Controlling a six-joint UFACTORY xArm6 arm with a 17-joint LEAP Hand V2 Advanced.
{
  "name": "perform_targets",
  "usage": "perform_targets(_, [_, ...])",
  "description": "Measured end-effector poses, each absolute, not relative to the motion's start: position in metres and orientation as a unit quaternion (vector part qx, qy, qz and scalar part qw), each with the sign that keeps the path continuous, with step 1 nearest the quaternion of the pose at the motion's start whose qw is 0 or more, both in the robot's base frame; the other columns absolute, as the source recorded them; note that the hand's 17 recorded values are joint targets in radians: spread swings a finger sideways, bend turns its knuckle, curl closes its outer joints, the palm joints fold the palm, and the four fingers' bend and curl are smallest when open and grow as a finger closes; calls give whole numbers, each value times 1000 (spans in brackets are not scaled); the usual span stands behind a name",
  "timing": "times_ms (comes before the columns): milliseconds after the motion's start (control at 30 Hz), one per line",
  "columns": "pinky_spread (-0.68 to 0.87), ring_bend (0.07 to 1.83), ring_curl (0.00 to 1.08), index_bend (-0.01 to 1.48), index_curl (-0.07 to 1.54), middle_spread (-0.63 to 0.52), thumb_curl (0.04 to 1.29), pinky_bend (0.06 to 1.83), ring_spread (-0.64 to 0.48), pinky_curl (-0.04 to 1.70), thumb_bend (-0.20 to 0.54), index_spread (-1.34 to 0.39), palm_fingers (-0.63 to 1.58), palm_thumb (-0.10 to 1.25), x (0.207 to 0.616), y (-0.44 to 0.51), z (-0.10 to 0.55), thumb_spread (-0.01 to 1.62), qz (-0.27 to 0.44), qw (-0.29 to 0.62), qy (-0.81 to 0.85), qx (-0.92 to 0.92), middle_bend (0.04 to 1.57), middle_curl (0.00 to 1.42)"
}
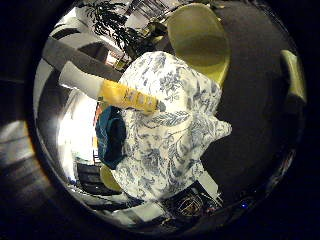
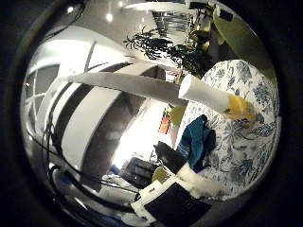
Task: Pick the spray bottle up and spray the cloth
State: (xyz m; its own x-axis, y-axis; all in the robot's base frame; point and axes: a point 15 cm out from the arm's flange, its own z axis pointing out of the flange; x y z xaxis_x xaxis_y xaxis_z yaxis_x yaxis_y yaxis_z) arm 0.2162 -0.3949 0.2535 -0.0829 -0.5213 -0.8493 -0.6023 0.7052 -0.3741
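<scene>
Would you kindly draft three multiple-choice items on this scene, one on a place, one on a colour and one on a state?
1. Where does the teal cloth lie?
A. on the floral tablecloth's edge
B. on a yellow chair
C. on the floor

2. What colours is the spray bottle?
A. red and black
B. white and yellow
C. all blue

3. How does the cloth lie?
A. folded flat
B. rolled into a tube
C. crumpled in a heap

Answers:
1 A, the cloth rests at the rim of the patterned cover.
2 B, its one end is white and the other yellow.
3 C, it shows uneven folds and bunches.
</scene>
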Motion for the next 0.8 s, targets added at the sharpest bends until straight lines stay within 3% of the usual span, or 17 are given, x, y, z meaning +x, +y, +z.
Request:
perform_targets(567, [374,362,270,154,259,133,326,427,223,282,-27,-103,106,599,302,-373,225,959,52,540,722,-430,347,357])
perform_targets(800, [324,398,274,163,273,92,333,405,192,276,-22,-103,262,642,339,-356,221,956,59,545,709,-443,393,367])
